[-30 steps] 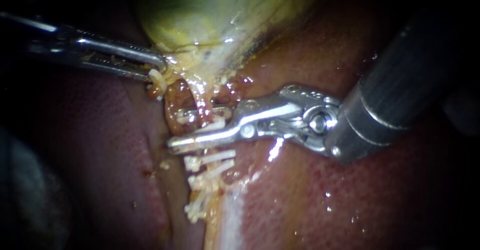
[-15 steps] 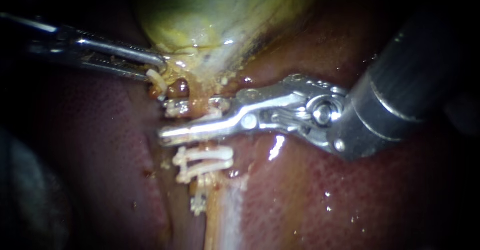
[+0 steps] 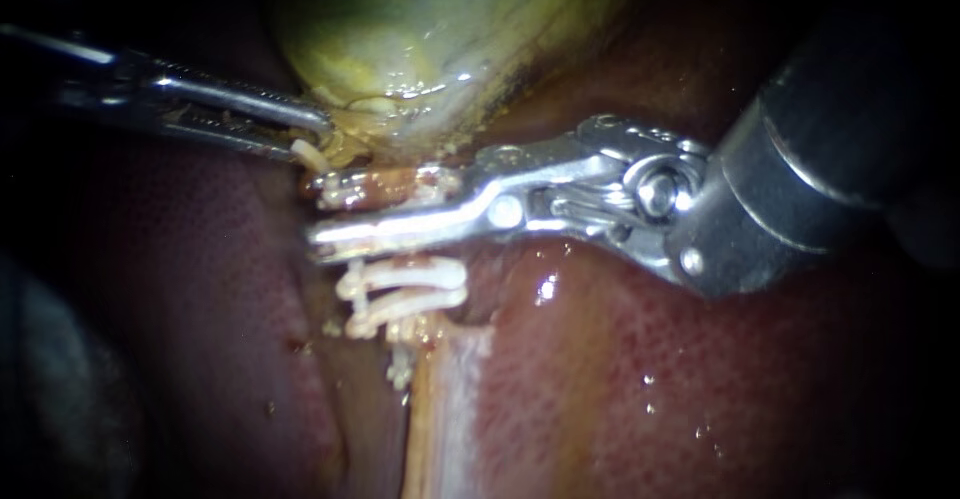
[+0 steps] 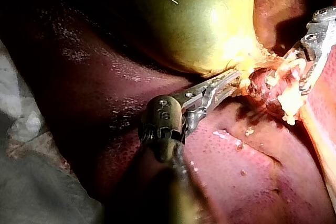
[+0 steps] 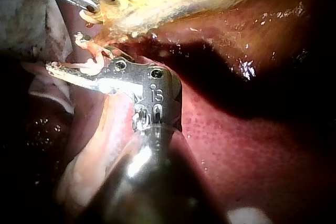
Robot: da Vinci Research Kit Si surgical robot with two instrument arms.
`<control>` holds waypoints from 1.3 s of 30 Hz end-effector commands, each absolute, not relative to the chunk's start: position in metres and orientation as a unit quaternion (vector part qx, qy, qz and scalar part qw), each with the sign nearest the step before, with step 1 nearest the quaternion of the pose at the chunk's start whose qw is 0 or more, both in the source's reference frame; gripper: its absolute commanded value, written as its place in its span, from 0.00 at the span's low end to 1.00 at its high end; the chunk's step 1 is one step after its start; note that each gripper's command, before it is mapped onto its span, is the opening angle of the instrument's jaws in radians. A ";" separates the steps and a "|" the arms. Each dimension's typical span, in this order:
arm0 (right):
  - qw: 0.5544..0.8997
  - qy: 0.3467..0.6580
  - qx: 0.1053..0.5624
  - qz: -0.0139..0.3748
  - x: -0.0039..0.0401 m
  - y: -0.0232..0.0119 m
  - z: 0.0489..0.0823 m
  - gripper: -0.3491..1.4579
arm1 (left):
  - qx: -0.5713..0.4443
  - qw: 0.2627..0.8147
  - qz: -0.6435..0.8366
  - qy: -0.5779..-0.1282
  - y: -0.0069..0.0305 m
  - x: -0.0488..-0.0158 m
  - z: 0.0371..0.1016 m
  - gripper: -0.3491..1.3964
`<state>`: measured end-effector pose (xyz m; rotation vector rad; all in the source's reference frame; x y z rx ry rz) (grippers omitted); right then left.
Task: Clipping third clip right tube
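The right tube (image 3: 385, 185) runs down from the neck of the yellow-green gallbladder (image 3: 420, 19). My right instrument (image 3: 325, 217) reaches across it, its jaws open with a gap between them. The tube and a white clip (image 3: 335, 197) lie in that gap. In the right wrist view the same jaws (image 5: 64, 52) straddle the pink tube (image 5: 94, 56). Just below, two white clips (image 3: 405, 277) sit shut across the tube. My left instrument (image 3: 312, 139) is shut on the gallbladder's neck, also seen in the left wrist view (image 4: 235, 80).
Dark red liver (image 3: 640, 359) lies on both sides of the tube. A pale strip of tissue (image 3: 455, 409) runs down below the clips. The right instrument's thick shaft (image 3: 820, 159) fills the upper right. Grey cloth (image 4: 31, 182) lies beside the liver.
My right instrument has moved up and to the left along the tube toward the gallbladder's neck. The brown tube loops have gathered between its jaws. The left instrument has held still.
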<state>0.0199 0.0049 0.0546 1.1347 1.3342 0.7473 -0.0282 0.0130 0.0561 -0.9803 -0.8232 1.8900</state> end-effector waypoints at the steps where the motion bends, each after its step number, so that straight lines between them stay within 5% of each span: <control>1: 0.580 0.569 0.485 0.324 0.0202 0.0050 0.0547 0.43 | -0.391 0.416 0.753 -0.328 0.0130 -0.0282 0.0561 0.00; 18: 0.544 0.537 0.488 0.421 0.0192 0.0074 0.0576 0.24 | -0.391 0.416 0.753 -0.328 0.0130 -0.0282 0.0561 0.00; 24: 0.524 0.513 0.513 0.446 0.0187 0.0074 0.0576 0.01 | -0.391 0.416 0.753 -0.328 0.0130 -0.0282 0.0561 0.00; 39: 0.508 0.485 0.541 0.462 0.0179 0.0071 0.0575 0.00 | -0.391 0.416 0.753 -0.328 0.0130 -0.0282 0.0561 0.00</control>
